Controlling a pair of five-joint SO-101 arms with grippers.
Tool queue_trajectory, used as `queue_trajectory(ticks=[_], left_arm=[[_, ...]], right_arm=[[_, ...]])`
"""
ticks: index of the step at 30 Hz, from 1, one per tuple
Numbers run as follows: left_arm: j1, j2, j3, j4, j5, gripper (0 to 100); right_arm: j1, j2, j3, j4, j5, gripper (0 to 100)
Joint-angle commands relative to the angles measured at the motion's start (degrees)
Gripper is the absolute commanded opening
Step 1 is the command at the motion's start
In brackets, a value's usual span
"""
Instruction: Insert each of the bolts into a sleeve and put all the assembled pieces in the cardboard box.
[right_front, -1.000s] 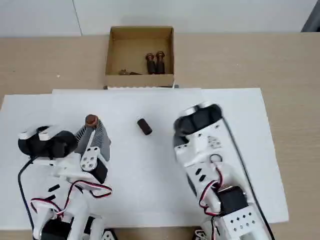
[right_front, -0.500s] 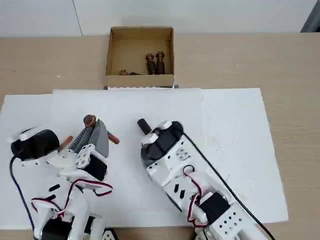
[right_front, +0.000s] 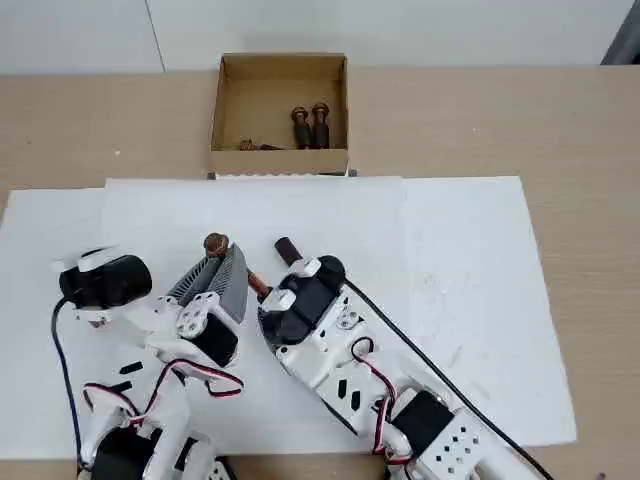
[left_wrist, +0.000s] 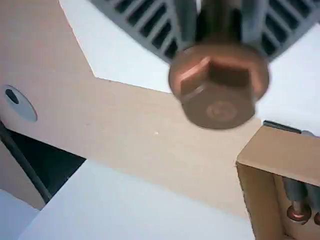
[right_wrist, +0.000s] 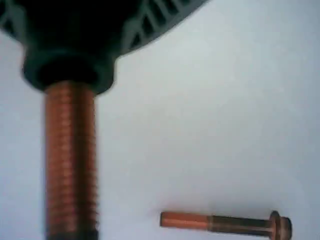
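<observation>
At the near left, the left arm's grey ribbed gripper (right_front: 220, 262) is clamping a copper hex-headed bolt (right_front: 215, 243) by its shank. The bolt's head is pointing far toward the open cardboard box (right_front: 280, 160), where three assembled pieces (right_front: 310, 125) are lying. Just right of the bolt, the short dark cylindrical sleeve (right_front: 287, 250) is lying on the white paper sheet (right_front: 450, 260) at the tip of the right arm's gripper (right_front: 296, 268), and I cannot tell whether that one is gripping anything. Insertion seems to be starting, so the next move is calling for a firm hold on the sleeve, lined up with the bolt's threaded end.
</observation>
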Motion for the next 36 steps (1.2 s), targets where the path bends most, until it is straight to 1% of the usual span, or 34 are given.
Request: queue_trajectory(ticks=[1,10,14,17,20,26,31,33,36], left_arm=[[0.4,-0.7,-0.3,-1.7,-1.1,0],[0.7,-0.7,1.7,-1.6,-1.6,0],[4.8,-0.6,1.9,-0.3,-1.7,0],[7.9,-0.6,2.4,2.0,-4.1,0],[9.5,-0.6,3.8,4.5,-6.8,0],[9.5,-0.6,4.8,8.2,-8.5,0],[9.1,-0.6,4.7,8.4,-9.0,1],[9.1,-0.6,4.7,8.4,-9.1,4],[9.1,-0.6,4.7,8.7,-11.3,15]], right_arm=[[-0.5,-0.6,-2.4,-1.5,2.7,0.3],[-0.7,-0.6,-4.7,-1.5,2.8,0.3],[-0.7,-0.6,-4.7,-1.5,2.9,0.3],[-0.7,-0.6,-4.8,-1.5,2.9,0.3],[-0.7,-0.6,-5.1,-1.5,2.9,0.3],[-0.5,-0.6,-5.4,-1.5,2.9,0.3],[-0.4,-0.6,-5.0,-1.5,2.9,0.3],[-0.4,-0.6,-4.9,-1.5,2.9,0.3],[-0.4,-0.6,-4.9,-1.4,2.9,0.3]])
